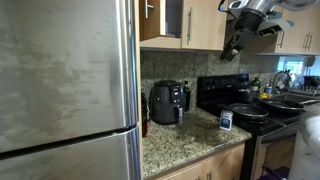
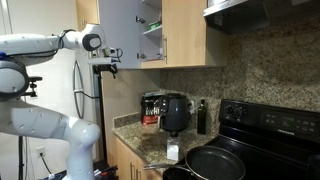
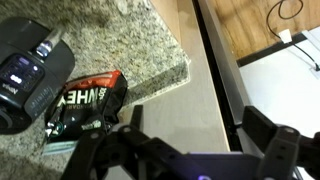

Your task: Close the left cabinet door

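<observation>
The left cabinet door (image 2: 125, 30) is not closed yet. It stands wide open, high above the counter (image 2: 135, 140), and you can see the shelves (image 2: 150, 30) inside. The gripper (image 2: 105, 68) hangs just beside the door's outer edge. I cannot tell if it touches. In the wrist view it is spread wide with nothing in it. So I think the whole push is left to do. The door is a flat, tall board, pale and smooth inside. The counter is speckled stone.
</observation>
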